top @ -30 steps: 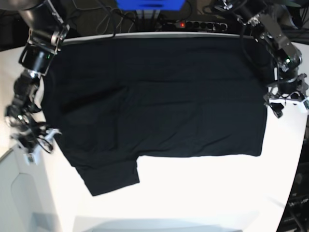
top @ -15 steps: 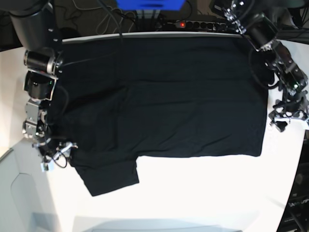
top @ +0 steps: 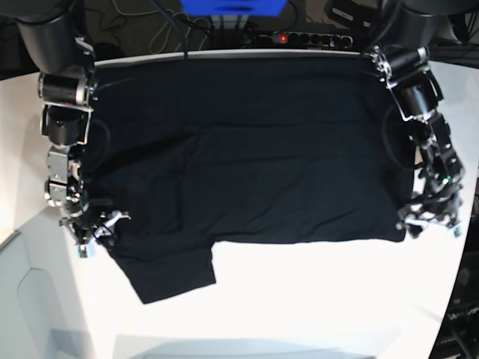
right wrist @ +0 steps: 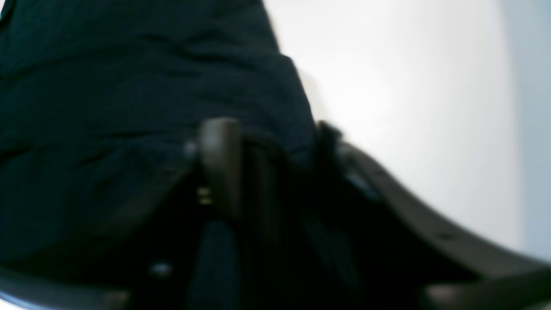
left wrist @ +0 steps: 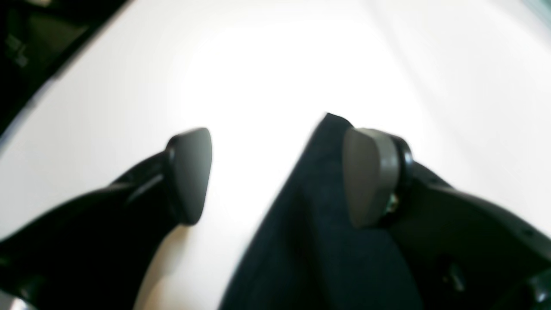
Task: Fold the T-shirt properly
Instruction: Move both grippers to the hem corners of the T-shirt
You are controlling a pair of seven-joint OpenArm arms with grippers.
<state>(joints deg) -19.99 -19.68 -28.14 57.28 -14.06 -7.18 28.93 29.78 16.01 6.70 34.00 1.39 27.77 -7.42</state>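
Note:
The black T-shirt (top: 247, 149) lies spread flat on the white table (top: 314, 299), one sleeve pointing toward the front left. At the shirt's left edge, just above that sleeve, sits my right gripper (top: 97, 230). In the right wrist view the right gripper (right wrist: 275, 150) has its jaws drawn in around a bunched fold of the shirt's edge (right wrist: 297, 142). My left gripper (top: 428, 222) is moving above the shirt's front right corner. In the left wrist view the left gripper (left wrist: 280, 176) is open, and the shirt's corner (left wrist: 310, 224) lies between the pads, close to the right one.
A power strip (top: 299, 37) with cables and a blue object (top: 232, 6) sit behind the table's far edge. A grey panel (top: 30, 299) lies at the front left. Bare white table runs along the front and beyond both gripper sides.
Both arms came toward the front along the shirt's side edges. The right gripper moved in onto the left edge and narrowed its jaws on the cloth. The left gripper moved over the front right corner, still open.

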